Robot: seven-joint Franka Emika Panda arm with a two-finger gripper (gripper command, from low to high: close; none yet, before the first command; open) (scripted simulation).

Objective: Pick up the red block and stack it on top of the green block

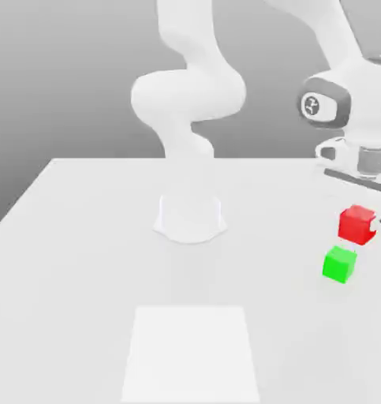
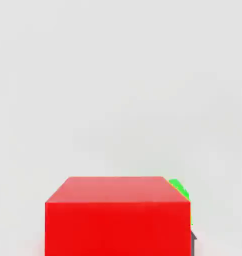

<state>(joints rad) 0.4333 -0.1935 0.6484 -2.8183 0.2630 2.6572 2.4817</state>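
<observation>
The red block (image 1: 356, 222) hangs a little above the table at the exterior view's right, with my gripper (image 1: 360, 226) shut on it from above. The white hand reaches down to it, and a dark fingertip (image 1: 374, 230) shows at its side. The green block (image 1: 339, 263) rests on the table just in front of and slightly left of the red one, apart from it. In the hand view the red block (image 2: 117, 217) sits close up, and a sliver of the green block (image 2: 179, 189) peeks out behind its corner.
The arm's round white base (image 1: 190, 218) stands in the middle of the white table (image 1: 83, 260). A lighter square patch (image 1: 191, 355) lies on the table near its front edge. The table's far edge runs behind the base.
</observation>
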